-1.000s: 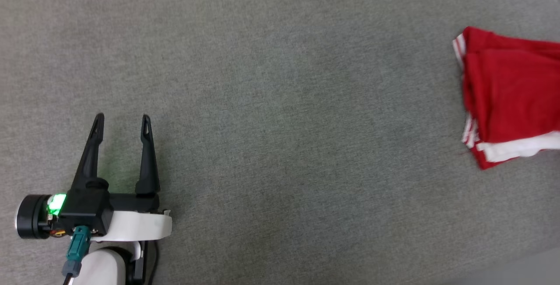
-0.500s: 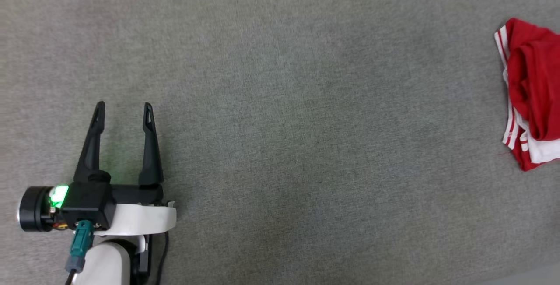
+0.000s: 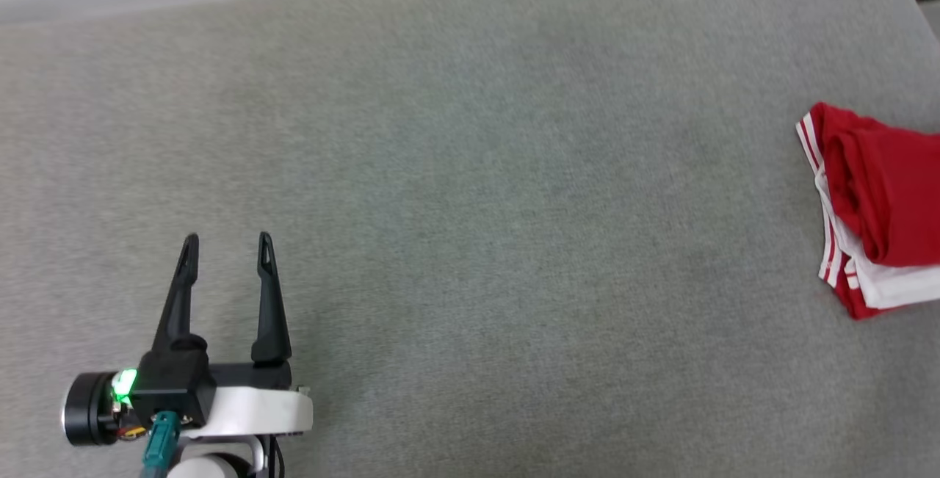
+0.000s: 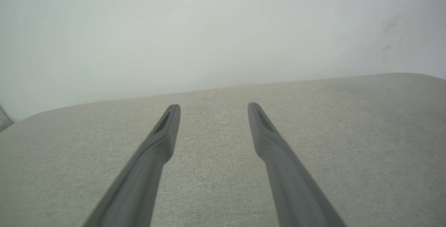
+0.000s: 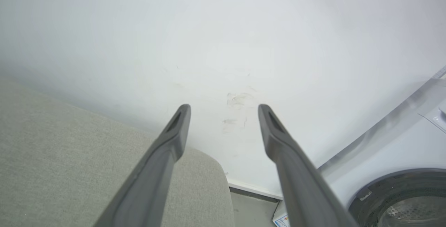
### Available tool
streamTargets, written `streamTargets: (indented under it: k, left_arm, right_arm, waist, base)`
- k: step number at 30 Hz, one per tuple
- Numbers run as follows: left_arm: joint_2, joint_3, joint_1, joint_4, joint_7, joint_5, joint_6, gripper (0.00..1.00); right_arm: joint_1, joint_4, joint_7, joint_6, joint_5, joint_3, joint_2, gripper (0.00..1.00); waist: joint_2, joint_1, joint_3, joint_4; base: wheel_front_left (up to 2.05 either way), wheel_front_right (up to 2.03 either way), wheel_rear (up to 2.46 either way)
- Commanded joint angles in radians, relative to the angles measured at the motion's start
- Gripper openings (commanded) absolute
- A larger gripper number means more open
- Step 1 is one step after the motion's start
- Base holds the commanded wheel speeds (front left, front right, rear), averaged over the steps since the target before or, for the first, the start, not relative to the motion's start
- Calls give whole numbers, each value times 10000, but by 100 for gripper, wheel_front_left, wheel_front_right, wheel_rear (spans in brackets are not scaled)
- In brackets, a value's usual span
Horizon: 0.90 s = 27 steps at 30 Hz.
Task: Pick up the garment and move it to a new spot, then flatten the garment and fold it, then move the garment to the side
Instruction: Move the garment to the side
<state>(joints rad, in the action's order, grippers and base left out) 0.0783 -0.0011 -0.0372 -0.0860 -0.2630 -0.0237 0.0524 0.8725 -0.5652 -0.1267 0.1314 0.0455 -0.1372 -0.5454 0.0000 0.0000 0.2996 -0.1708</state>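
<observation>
1. A grey fabric surface [image 3: 470, 169] meets a white wall [image 4: 209, 28].
2. The garment [image 3: 885, 192] lies folded near its right edge.
3. The left hand [image 3: 228, 239] and right hand [image 5: 224, 107] each stand with jaws apart, holding nothing

Bright even light, soft faint shadows, slight motion blur, no glare

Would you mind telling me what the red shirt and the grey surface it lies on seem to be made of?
The shirt: likely soft knit fabric, matte, judging by its limp folds. The surface: apparently woven upholstery cloth, matte, with a fine visible weave.
</observation>
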Motion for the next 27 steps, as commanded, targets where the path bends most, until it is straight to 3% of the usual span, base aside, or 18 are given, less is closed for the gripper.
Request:
streamTargets:
  k: [1, 6, 14, 27]
  left_arm:
    - [-38, -32, 128, 40, -22, -43, 17, 100]
    - [-73, -44, 517, 160, -22, -34, 69, 100]
    - [-142, -93, 992, 431, -22, -139, 108, 100]
    - [-207, -153, 1598, 872, -22, -190, 122, 100]
  right_arm:
    - [-209, 124, -231, -15, -120, 68, 148, 100]
    - [-1065, 1295, -1262, -15, -479, 151, 1253, 100]
    - [-3454, 3377, -1376, -16, -151, 186, 2670, 100]
    - [-7178, 4393, -1380, -14, 63, 1023, 4134, 100]
  waist:
    - [0, 0, -361, 289]
    - [0, 0, -899, 621]
    - [0, 0, -1548, 993]
    - [0, 0, -2396, 1235]
  base:
    - [0, 0, 0]
    - [0, 0, 0]
    - [0, 0, 0]
    - [0, 0, 0]
